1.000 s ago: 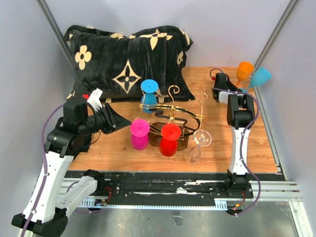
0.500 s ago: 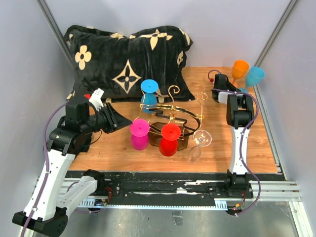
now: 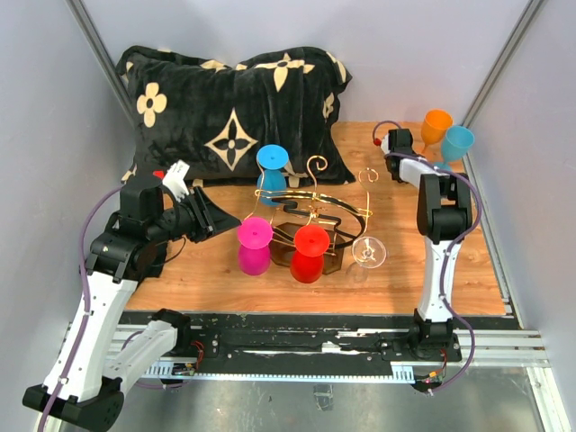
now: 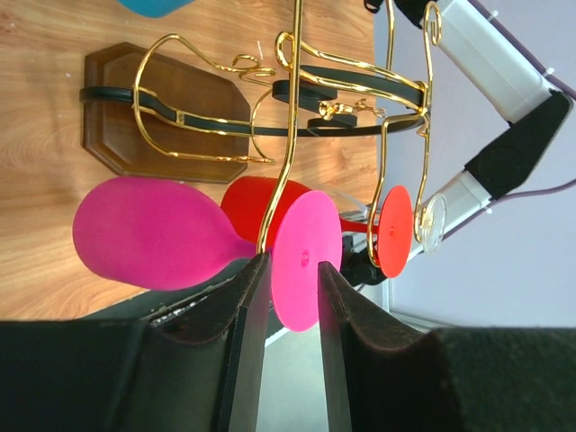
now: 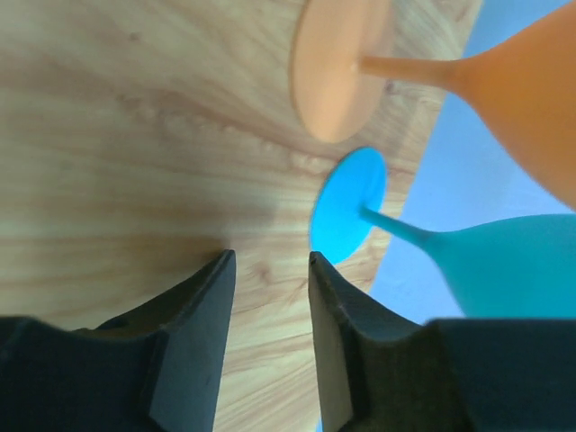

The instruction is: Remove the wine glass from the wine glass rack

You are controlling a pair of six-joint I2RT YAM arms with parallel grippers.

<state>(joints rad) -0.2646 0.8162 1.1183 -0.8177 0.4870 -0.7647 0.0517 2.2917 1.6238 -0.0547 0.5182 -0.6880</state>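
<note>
Two claws, both parted, empty: left claw (image 4: 286,270) at 9 o'clock of rack (image 4: 117,135), facing pink glass (image 4: 153,234) foot; right claw (image 5: 267,261) near teal glass (image 5: 504,261), table (image 3: 468,270) 1 o'clock.

Robotics laboratory test cell. Plain grey wall panels (image 3: 405,54) and bare metal corner posts (image 3: 97,52) enclose a wooden counter (image 3: 225,270). The left arm (image 3: 97,297) and right arm (image 3: 439,261), cables exposed, are mounted on slotted aluminium rails (image 3: 504,346). A pillow (image 3: 234,108) and wine glass rack (image 3: 335,209) stand as props.
</note>
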